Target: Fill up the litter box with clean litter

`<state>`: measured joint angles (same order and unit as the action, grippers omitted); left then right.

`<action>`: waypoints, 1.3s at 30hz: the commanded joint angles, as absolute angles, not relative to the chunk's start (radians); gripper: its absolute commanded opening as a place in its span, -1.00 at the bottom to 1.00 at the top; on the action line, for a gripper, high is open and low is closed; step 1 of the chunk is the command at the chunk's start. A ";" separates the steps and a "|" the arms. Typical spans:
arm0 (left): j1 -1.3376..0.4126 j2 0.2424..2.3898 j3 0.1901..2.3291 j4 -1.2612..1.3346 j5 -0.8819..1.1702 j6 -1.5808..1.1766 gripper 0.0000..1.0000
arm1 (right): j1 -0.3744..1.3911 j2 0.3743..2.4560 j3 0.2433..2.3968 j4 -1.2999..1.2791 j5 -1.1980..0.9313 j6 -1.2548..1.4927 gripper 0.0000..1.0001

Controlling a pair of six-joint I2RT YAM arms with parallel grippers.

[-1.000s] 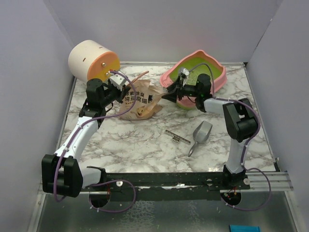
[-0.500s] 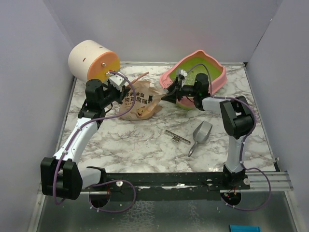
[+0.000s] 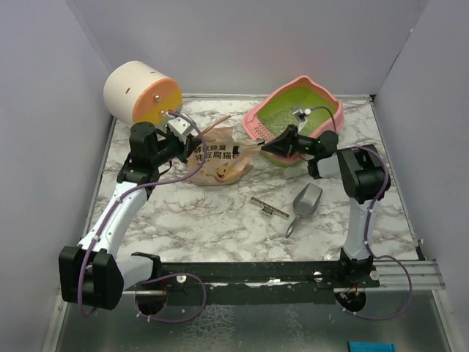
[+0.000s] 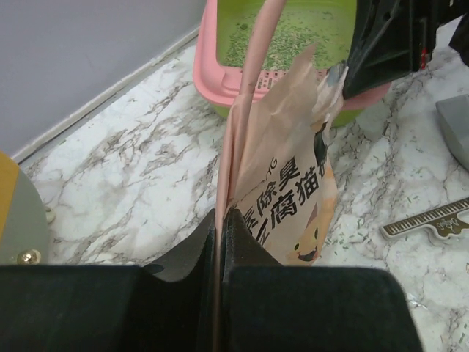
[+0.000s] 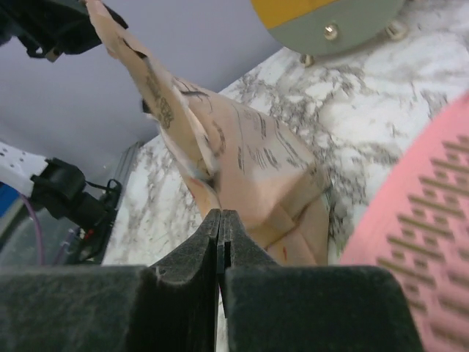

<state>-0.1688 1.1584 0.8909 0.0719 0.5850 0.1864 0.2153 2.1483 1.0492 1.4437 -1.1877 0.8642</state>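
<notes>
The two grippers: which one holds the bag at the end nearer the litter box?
The right gripper, beside the litter box; the left gripper holds the bag at its far end.

We note smooth pink plastic on the litter box [image 4: 207,59], fine rough granular litter [image 4: 293,29], a crinkled matt bag [image 3: 216,158], a dull grey metal scoop [image 3: 306,202] and a glossy marbled tabletop [image 3: 205,213].

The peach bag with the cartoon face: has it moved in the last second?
Yes. The bag has slid a little right, away from the cream-and-orange cylinder and toward the litter box, stretched between the left gripper and the right gripper.
</notes>
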 commanded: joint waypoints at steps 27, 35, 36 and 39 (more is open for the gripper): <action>0.057 1.370 0.929 0.319 1.154 -0.538 -1.00 | 0.166 2.284 1.326 1.725 -1.433 1.121 0.21; 0.057 1.378 0.933 0.284 1.144 -0.512 -1.00 | 0.215 2.367 1.445 1.707 -1.419 1.107 0.21; 0.057 1.378 0.938 0.269 1.140 -0.501 -1.00 | 0.225 2.360 1.446 1.673 -1.420 1.075 0.21; 0.056 1.382 0.958 0.211 1.127 -0.459 -1.00 | 0.261 2.330 1.447 1.556 -1.431 0.963 0.21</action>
<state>0.0521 1.3987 0.9344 0.2554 1.1065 -0.4995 0.2111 2.3451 1.4239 1.4506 -1.4021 1.1099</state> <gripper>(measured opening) 0.028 0.602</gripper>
